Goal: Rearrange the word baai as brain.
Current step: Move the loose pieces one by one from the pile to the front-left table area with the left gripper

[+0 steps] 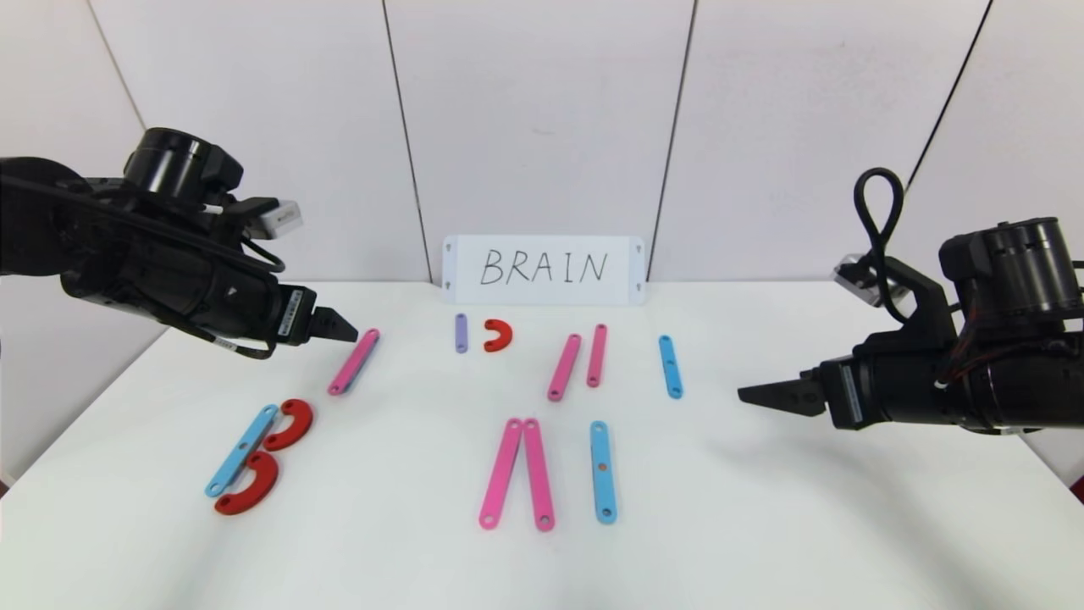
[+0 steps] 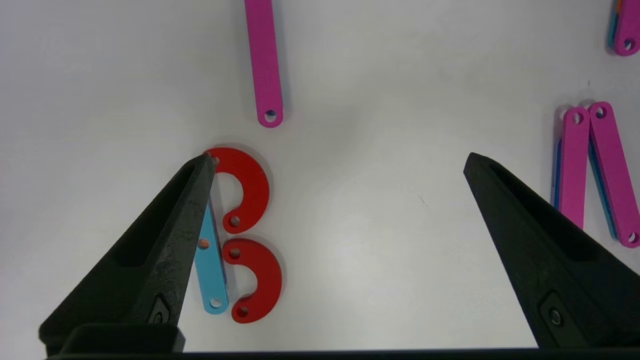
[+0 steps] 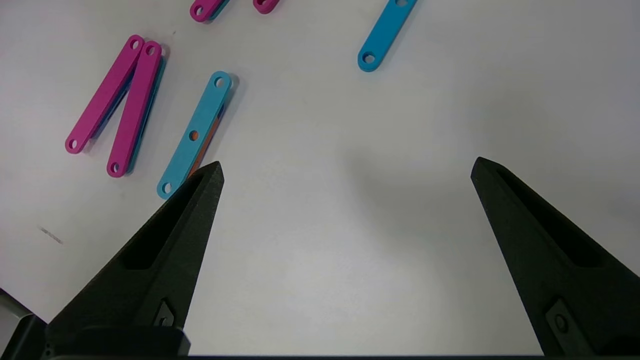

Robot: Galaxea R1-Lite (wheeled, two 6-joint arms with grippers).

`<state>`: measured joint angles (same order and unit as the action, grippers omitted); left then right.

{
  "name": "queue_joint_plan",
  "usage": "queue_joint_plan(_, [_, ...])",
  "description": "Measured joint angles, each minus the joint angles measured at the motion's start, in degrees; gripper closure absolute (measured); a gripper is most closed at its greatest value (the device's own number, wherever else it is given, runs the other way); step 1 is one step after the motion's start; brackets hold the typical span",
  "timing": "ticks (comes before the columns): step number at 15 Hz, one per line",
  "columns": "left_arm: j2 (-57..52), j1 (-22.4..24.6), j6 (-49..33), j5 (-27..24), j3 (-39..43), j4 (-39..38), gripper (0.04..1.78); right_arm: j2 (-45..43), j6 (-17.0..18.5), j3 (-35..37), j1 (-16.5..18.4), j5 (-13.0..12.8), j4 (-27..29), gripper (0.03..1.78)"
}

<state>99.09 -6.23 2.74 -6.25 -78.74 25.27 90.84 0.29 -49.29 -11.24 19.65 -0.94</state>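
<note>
The flat plastic letter pieces lie spread over the white table [image 1: 762, 525]. At front left a light-blue strip [image 1: 241, 450] and two red half-rings [image 1: 290, 424] [image 1: 251, 485] form a B, also in the left wrist view [image 2: 247, 190]. Two pink strips [image 1: 517, 473] form an inverted V at front centre, with a light-blue strip [image 1: 602, 471] beside them. Farther back lie a pink strip [image 1: 354, 362], a purple strip [image 1: 461, 332], a red half-ring [image 1: 498, 335], two pink strips [image 1: 580, 361] and a blue strip [image 1: 671, 366]. My left gripper [image 1: 343, 327] hovers open above the back-left pink strip. My right gripper [image 1: 766, 395] hovers open at right.
A white card [image 1: 544, 269] with handwritten BRAIN stands against the back wall. The table's left edge runs under my left arm; its right edge runs below my right arm.
</note>
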Motion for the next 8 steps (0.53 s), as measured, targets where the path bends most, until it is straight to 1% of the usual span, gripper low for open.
queue_joint_plan(3, [3.21, 0.56, -0.11, 0.06, -4.5, 0.27, 0.07, 0.13, -0.02, 0.0, -0.02, -0.02, 0.0, 0.08])
queue_joint_plan(8, [14.23, 2.12, -0.13, 0.24, -13.63, 0.85, 0.07, 0.85, -0.02, -0.13, -0.02, -0.3, -0.02, 0.08])
